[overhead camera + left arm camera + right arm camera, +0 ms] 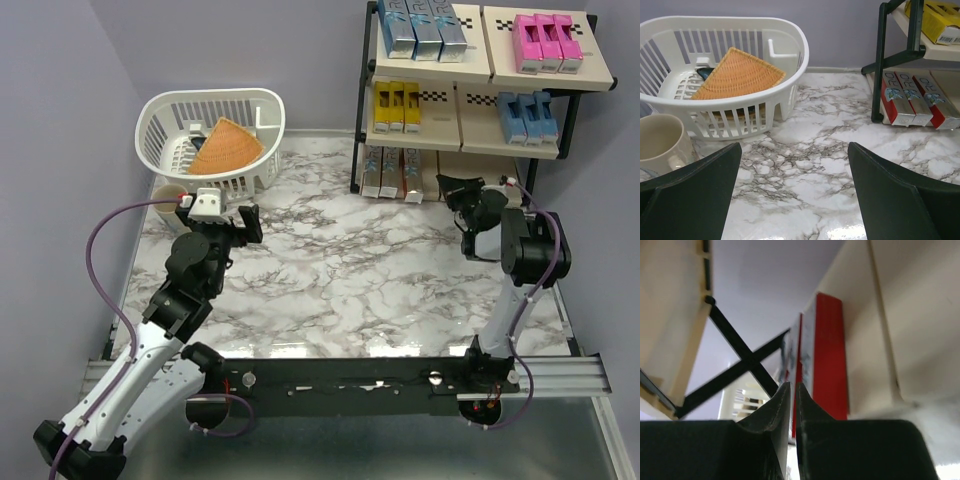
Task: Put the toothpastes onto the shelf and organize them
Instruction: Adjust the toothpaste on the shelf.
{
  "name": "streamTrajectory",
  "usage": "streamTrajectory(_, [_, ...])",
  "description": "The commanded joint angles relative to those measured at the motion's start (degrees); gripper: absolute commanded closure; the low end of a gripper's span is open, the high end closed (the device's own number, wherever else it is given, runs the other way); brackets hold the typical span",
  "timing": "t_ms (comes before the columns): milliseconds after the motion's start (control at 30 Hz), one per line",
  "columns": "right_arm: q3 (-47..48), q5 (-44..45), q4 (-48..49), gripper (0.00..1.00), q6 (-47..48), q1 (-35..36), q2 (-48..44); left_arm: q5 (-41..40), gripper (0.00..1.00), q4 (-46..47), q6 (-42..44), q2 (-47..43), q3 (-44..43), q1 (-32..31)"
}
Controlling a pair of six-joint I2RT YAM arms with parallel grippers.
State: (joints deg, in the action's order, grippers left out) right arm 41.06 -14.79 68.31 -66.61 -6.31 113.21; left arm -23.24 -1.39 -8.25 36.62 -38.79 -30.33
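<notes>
Big picture first: the shelf [470, 75] stands at the far right of the marble table [340, 280], and its bottom tier is the hard part. The middle tier shades it and the right arm blocks its right half, so I can't tell what sits there. The upper tiers read fine: silver-blue cartons [420, 30] top left, pink cartons [547, 42] top right, yellow cartons [396, 105] middle left, light blue cartons [525, 115] middle right. The red cartons [390, 175] stand in a row at bottom left. In the right wrist view they are blurred, the print unreadable.

Over to the white basket [160, 110] at far left: a wicker piece [225, 148] covers most of a dark thing [705, 73] I can't make out. Just beside the basket, the cream cup [660, 142] is cut off at the frame edge.

Now the pincers. The left gripper [794, 150] is spread wide, holding nothing, and faces the basket. The right gripper [792, 390] is pressed together with nothing between its fingers, right at the bottom tier near the red cartons. Whether it touches one, I can't tell.
</notes>
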Motion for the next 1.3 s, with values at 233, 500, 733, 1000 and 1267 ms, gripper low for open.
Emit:
streamTrajectory(233, [17.02, 1.25, -7.75, 0.86, -2.03, 0.07, 9.57, 1.27, 0.01, 1.12, 1.40, 1.26, 0.38, 0.44])
streamTrajectory(500, [22.04, 2.39, -14.43, 0.91, -1.95, 2.35, 12.83, 1.89, 0.01, 1.12, 1.22, 1.79, 0.29, 0.79])
streamTrajectory(733, [26.44, 1.08, -18.04, 0.92, -2.83, 3.84, 15.64, 1.89, 0.01, 1.12, 1.04, 1.26, 0.20, 0.80])
streamTrajectory(1000, [27.67, 0.11, -20.06, 0.92, -2.56, 4.81, 16.25, 2.06, 0.01, 1.12, 0.96, 0.73, 0.20, 0.80])
streamTrajectory(1267, [28.38, -1.91, -21.21, 0.91, -1.51, 5.43, 15.82, 2.15, 0.01, 1.12, 0.96, 0.29, 0.20, 0.80])
